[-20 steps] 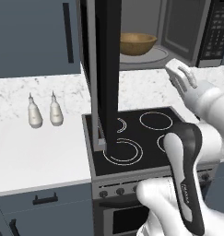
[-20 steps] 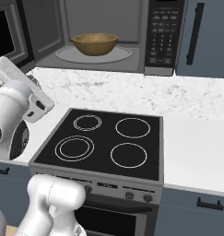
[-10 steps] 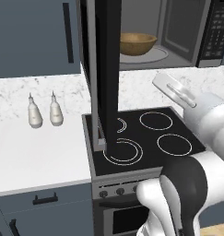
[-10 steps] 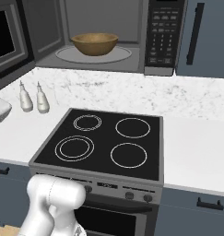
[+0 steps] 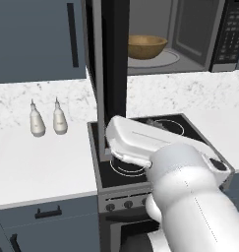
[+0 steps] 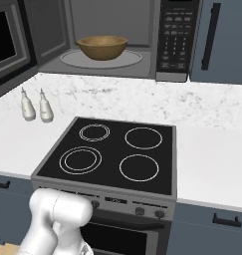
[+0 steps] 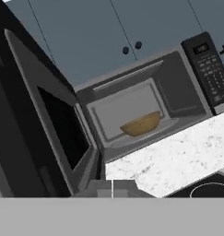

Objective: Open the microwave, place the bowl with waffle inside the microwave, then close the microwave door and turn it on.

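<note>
With door swung out: microwave (image 6: 117, 40) open, first step looks done.
bowl: bowl (image 6: 102, 47) sits on the turntable (image 6: 72, 59) inside the cavity; waffle hidden below the rim, can't confirm it.
door: door (image 5: 111, 69) stands edge-on over the stove (image 6: 112, 154), wide open, not yet closed.
gripper: fingertips visible; clenched, holding nothing as far as I can judge.
arm: arm (image 5: 155, 147) low over the stove, just beside the door edge.
left to do: push door shut, press panel (image 6: 173, 37) to start.
clutter: two bottles (image 6: 35, 105) on the counter, well apart from the action.

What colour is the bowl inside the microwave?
The bowl is brown, like wood. It shows best in the right base view, on the turntable of the microwave.
</note>
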Controlling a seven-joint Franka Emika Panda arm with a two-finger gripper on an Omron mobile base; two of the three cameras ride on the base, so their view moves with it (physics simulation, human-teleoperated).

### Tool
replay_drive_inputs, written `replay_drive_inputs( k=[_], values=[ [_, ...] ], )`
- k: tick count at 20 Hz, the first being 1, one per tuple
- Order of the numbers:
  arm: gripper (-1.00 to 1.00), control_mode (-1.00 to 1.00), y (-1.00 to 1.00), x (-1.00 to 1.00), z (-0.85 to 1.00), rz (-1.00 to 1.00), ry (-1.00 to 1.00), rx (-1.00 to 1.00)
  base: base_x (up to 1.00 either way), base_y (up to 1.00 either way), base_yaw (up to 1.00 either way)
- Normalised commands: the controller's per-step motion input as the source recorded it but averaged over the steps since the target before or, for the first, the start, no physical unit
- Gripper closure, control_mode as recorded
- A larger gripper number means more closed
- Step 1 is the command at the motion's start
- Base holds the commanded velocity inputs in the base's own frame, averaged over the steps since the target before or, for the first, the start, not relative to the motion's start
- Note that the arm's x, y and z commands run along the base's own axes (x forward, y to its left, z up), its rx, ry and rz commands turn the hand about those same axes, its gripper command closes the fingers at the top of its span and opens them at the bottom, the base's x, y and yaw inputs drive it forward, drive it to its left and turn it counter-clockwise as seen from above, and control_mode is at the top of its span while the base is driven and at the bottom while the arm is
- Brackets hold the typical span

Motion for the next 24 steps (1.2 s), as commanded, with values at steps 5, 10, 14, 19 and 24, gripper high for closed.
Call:
replay_drive_inputs(
  k=[5,10,14,19,24],
  values=[
    [1.0,-1.0,1.0,-0.04,-0.27,-0.21,0.0,-0.27,0.0,0.0,0.0],
    [1.0,-1.0,1.0,0.4,-0.61,-0.2,0.01,-0.32,0.0,0.0,0.0],
    [1.0,-1.0,1.0,1.0,-0.8,-0.31,0.01,-0.29,0.0,0.0,0.0],
    [1.0,-1.0,0.31,1.0,-0.36,-0.38,-0.01,-0.19,0.0,0.0,0.0],
    [1.0,-1.0,-0.32,0.83,0.04,-0.48,-0.15,0.0,0.0,0.0,0.0]
  ],
)
